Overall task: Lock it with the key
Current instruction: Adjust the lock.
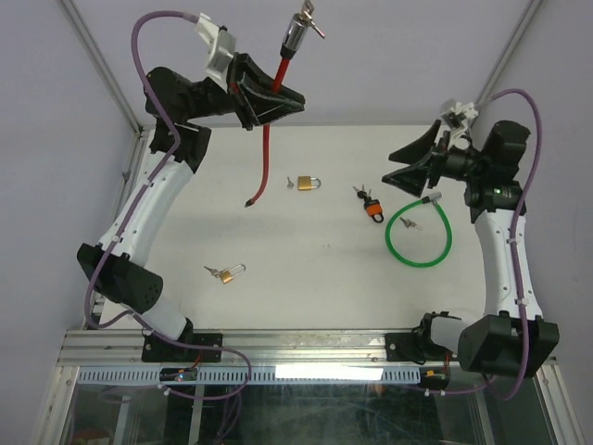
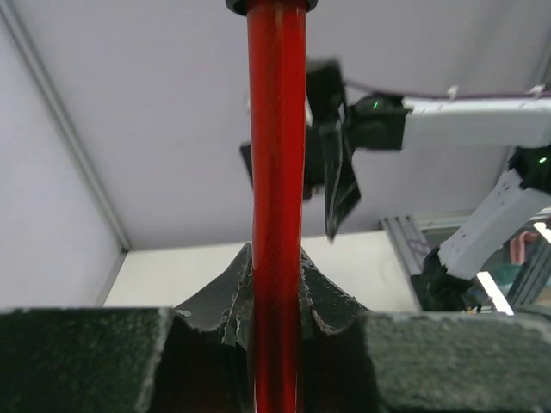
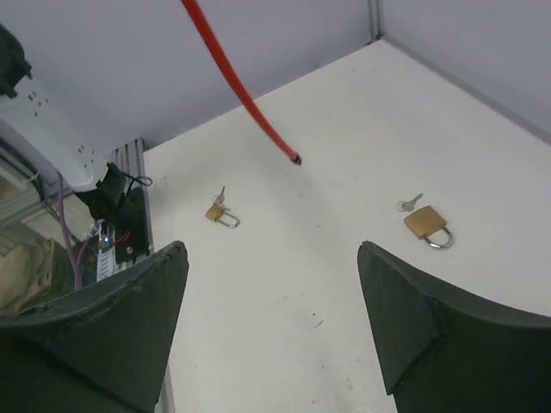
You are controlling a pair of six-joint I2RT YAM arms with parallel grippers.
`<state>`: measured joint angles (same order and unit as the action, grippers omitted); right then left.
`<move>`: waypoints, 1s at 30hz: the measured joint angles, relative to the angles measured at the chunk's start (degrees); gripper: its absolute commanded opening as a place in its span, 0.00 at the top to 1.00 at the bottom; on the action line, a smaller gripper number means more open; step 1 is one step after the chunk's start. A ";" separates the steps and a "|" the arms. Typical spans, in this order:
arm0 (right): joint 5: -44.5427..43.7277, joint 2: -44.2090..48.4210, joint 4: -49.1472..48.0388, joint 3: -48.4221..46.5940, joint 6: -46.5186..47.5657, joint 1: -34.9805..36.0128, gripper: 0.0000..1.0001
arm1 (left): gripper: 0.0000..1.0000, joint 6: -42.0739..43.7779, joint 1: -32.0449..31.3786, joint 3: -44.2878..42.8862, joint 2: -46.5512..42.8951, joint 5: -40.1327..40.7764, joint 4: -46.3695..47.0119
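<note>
1. You had the left gripper (image 1: 278,97) near the middle, raised over the table (image 1: 306,287) and clamped on the hanging cable (image 1: 267,139). The lock head (image 1: 296,32) stood above the fingers, and the free end dangled below.
2. Right of that free end, the middle padlock (image 1: 309,183) lay on the table.
3. Further right sat the keyed padlock (image 1: 372,209), just left of the cable loop (image 1: 390,239).
4. Your right gripper (image 1: 408,162) hung spread behind the loop.
5. The near padlock (image 1: 229,273) lay near-left, well apart.
</note>
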<state>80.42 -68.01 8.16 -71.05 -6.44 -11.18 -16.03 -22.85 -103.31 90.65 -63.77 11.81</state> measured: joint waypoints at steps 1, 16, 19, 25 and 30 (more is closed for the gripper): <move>-1.20 0.22 1.70 1.14 2.60 2.36 0.18 | 1.00 -6.86 0.24 0.00 1.05 -1.22 7.17; -7.69 7.41 -12.98 21.44 7.82 22.77 0.18 | 1.00 -61.51 0.24 -4.46 14.60 -5.35 58.55; -9.05 7.41 -19.41 25.49 6.78 24.85 0.18 | 1.00 -59.32 -0.52 -1.84 13.25 -3.78 57.77; -13.75 5.88 -32.09 33.86 4.55 29.62 0.18 | 1.00 -47.52 -3.23 2.47 10.14 -0.11 49.59; -17.81 2.84 -39.54 36.57 5.44 32.65 0.18 | 1.00 -42.86 -4.98 2.54 9.33 3.80 47.21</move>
<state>62.61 -65.17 -31.38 -34.48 -0.99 21.47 -58.89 -27.83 -100.77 99.98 -59.96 59.02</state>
